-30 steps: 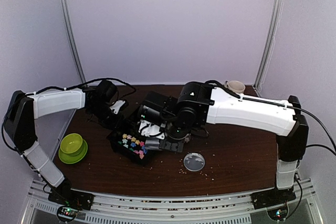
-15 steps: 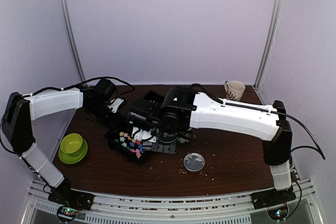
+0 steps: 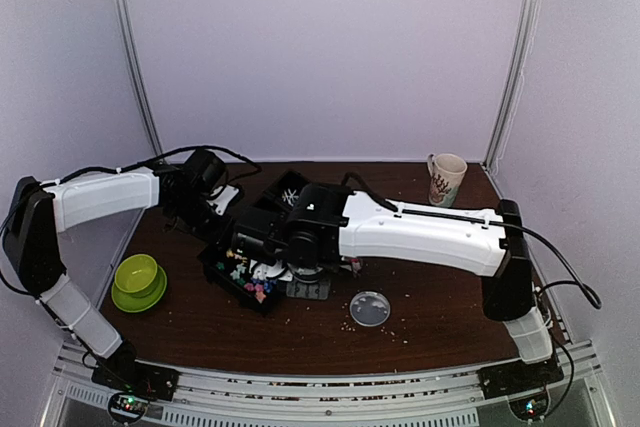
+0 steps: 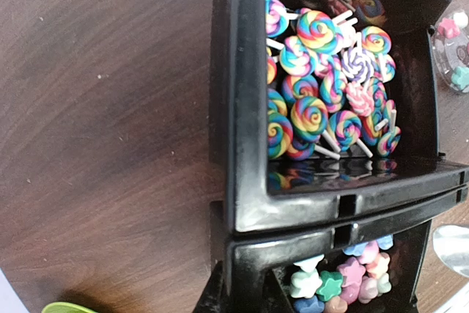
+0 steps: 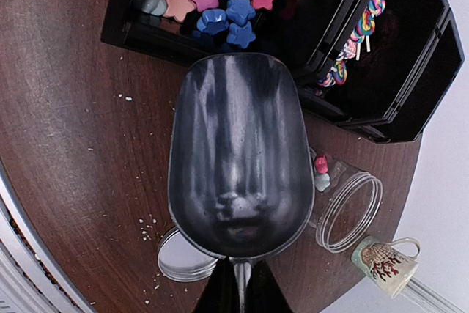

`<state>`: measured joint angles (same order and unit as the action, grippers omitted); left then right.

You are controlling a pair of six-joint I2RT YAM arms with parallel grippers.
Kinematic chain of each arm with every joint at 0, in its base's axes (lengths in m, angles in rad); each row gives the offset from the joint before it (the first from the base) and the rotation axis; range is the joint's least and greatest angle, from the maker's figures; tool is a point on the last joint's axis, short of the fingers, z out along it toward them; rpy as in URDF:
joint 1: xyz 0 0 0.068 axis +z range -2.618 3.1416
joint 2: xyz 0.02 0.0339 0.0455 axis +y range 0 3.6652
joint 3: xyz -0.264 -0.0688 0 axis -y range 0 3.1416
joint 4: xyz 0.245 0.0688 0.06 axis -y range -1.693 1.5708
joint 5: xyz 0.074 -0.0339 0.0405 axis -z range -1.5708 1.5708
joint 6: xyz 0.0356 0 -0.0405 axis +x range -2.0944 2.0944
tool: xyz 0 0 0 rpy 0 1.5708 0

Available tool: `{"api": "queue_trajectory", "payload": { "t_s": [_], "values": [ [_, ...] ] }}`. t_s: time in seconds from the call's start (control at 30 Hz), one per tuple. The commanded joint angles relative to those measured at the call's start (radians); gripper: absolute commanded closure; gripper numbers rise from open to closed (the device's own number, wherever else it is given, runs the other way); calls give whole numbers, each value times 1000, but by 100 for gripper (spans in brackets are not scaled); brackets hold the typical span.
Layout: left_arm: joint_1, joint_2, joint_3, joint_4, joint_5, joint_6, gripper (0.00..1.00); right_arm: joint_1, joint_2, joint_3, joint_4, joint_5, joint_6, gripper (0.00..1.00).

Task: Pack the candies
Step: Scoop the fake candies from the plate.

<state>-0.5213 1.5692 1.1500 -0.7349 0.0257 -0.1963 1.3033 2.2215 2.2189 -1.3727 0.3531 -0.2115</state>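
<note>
**Right wrist view: empty metal scoop [image 5: 238, 159] at the black compartment tray [image 5: 146, 38]**

The right fingers [image 5: 220, 291] are clamped on the scoop's thin handle. The scoop's bowl holds nothing, and its front lip sits at the wall of the compartment holding the star candies [image 5: 220, 5]. The next compartment is packed with swirl lollipops [image 4: 315, 86] on white sticks. Beside the tray, a clear jar [image 5: 352, 203] lies on its side on the dark wooden tabletop [image 5: 66, 108] with a pink and a green sweet [image 5: 321, 170] inside. Its round lid [image 5: 179, 258] lies flat nearby, among pale crumbs. The left fingers [image 3: 217, 225] are close together at the tray's left side. Whether they pinch its wall cannot be told. A patterned mug [image 3: 446, 179] and a green bowl [image 3: 137, 275] stand well apart from the tray.
</note>
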Motion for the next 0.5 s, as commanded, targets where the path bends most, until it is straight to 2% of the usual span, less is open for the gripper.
{"api": "queue_trajectory", "payload": {
  "t_s": [0.0, 0.27, 0.47],
  "values": [
    [-25, -65, 70, 99, -23, 20, 100, 16, 23, 58, -1, 62, -12, 100],
    [-46, -67, 73, 97, -57, 28, 100, 26, 80, 82, 6, 115, -28, 100],
    [-57, -66, 74, 98, -61, 32, 100, 33, 140, 84, 26, 266, -39, 100]
  ]
}}
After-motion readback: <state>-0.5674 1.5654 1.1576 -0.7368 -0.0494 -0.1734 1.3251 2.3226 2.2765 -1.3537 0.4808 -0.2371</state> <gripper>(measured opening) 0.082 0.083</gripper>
